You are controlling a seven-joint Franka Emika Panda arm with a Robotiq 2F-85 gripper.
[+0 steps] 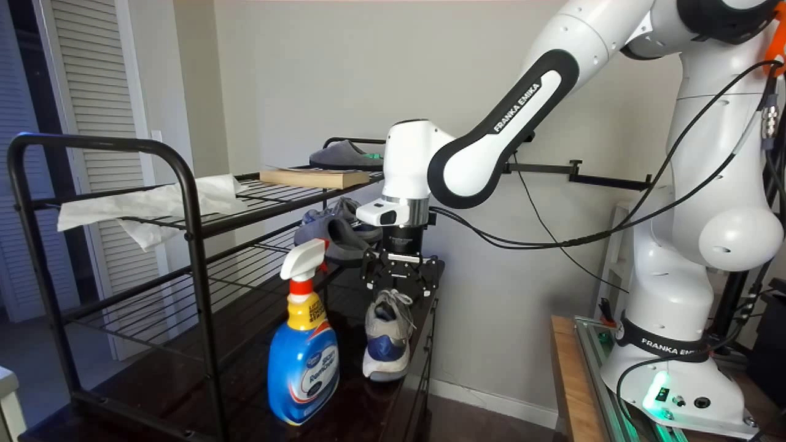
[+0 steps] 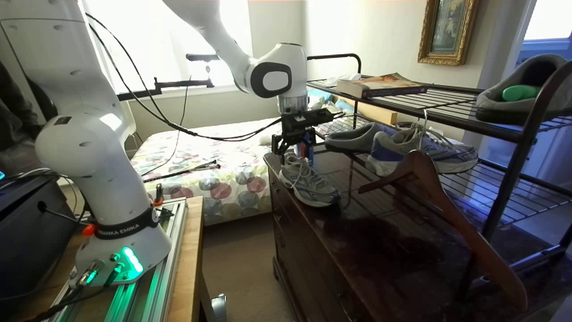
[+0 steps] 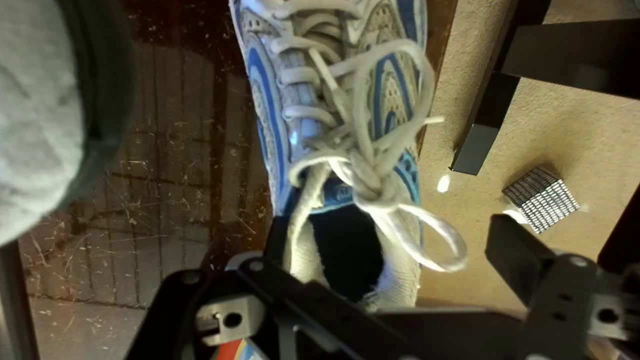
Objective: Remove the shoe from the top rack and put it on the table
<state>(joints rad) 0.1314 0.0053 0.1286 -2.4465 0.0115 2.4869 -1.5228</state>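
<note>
The shoe [image 1: 385, 344], a grey-and-white sneaker with white laces, stands on the dark brown table [image 2: 380, 268] near its edge. It shows in an exterior view [image 2: 313, 185] and fills the middle of the wrist view [image 3: 330, 115]. My gripper [image 1: 400, 291] points down over the shoe's heel end. In the wrist view the gripper [image 3: 392, 235] is open: a finger is close beside the collar's left side, the other stands apart on the right. Whether the left finger touches the shoe is unclear. The top rack [image 2: 447, 116] carries no sneaker; it also shows in an exterior view [image 1: 295, 205].
A blue spray bottle [image 1: 304, 362] stands close beside the shoe. The top rack bears a book [image 1: 313, 178], a cloth [image 1: 153, 199] and a grey slipper [image 2: 518, 94]. The lower shelf holds another sneaker [image 2: 429, 150] and a slipper [image 2: 351, 138]. A wooden hanger [image 2: 460, 223] hangs from the rack.
</note>
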